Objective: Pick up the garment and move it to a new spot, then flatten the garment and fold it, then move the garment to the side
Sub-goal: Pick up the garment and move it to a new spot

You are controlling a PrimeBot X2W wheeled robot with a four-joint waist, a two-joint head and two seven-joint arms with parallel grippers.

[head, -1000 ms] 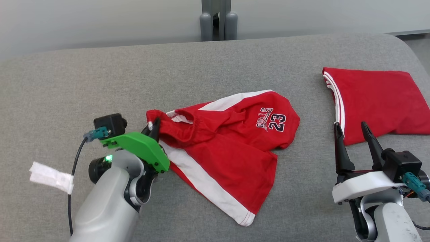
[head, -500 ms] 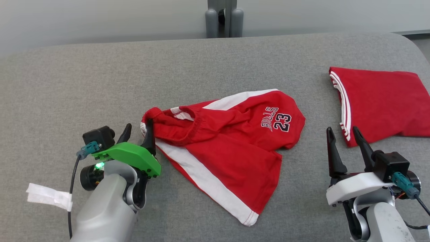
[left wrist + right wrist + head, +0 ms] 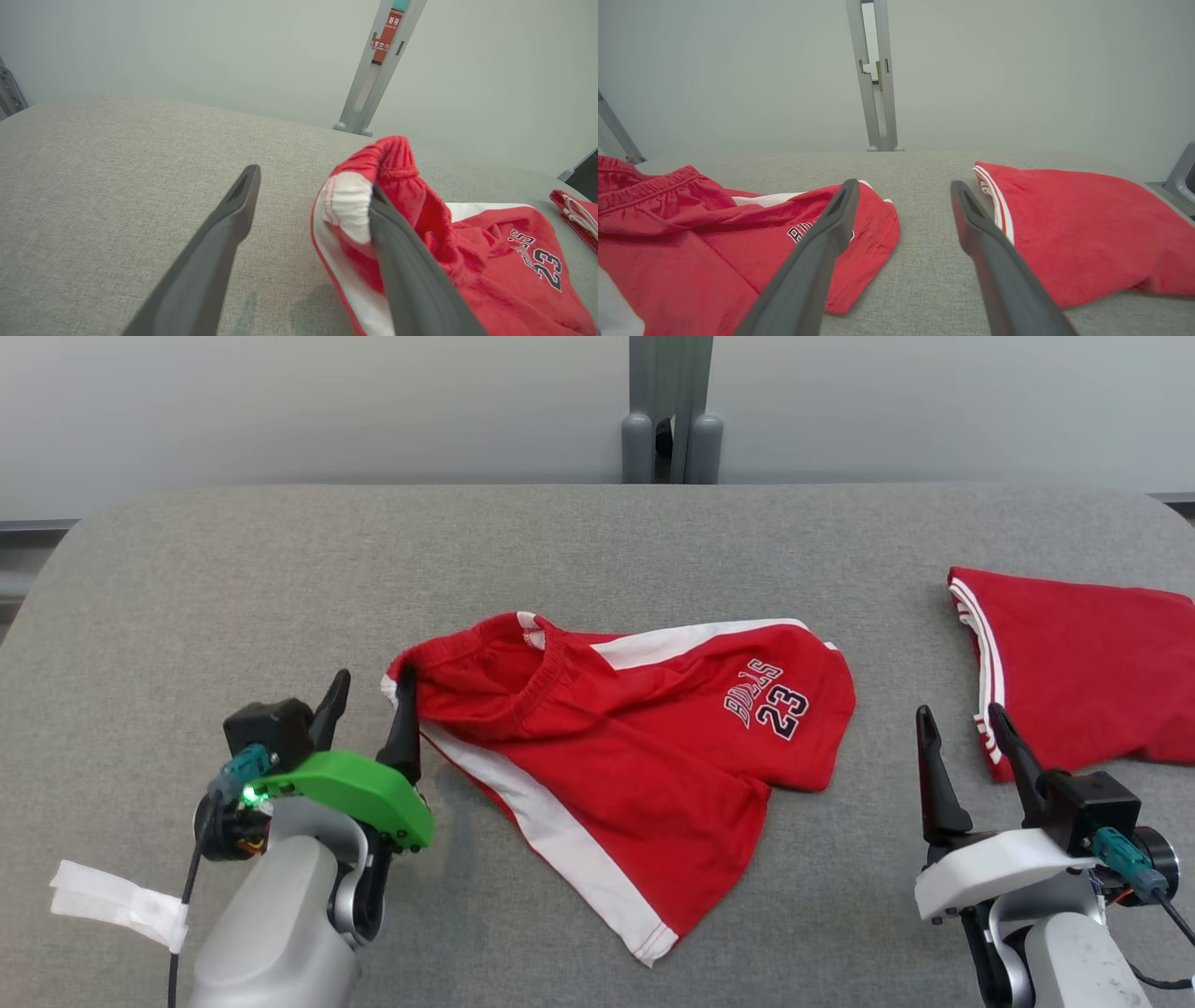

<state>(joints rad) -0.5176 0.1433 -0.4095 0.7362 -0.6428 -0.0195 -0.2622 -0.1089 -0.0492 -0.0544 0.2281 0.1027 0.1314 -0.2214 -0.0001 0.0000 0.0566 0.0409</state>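
The red shorts [image 3: 635, 775] lay rumpled in the middle of the surface [image 3: 280, 579]. The left end effector [image 3: 375, 674] stood apart, one finger touching their waistband. The right end effector [image 3: 960, 711], also apart, hovered near a folded red garment [image 3: 1092, 672].

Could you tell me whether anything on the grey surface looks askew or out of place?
The red shorts lie crumpled and skewed, their waistband corner bunched up against one finger of the open left gripper.

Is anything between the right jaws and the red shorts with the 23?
Nothing visible: only bare grey surface lies between the open right jaws and the shorts; the folded red garment sits on the jaws' other side.
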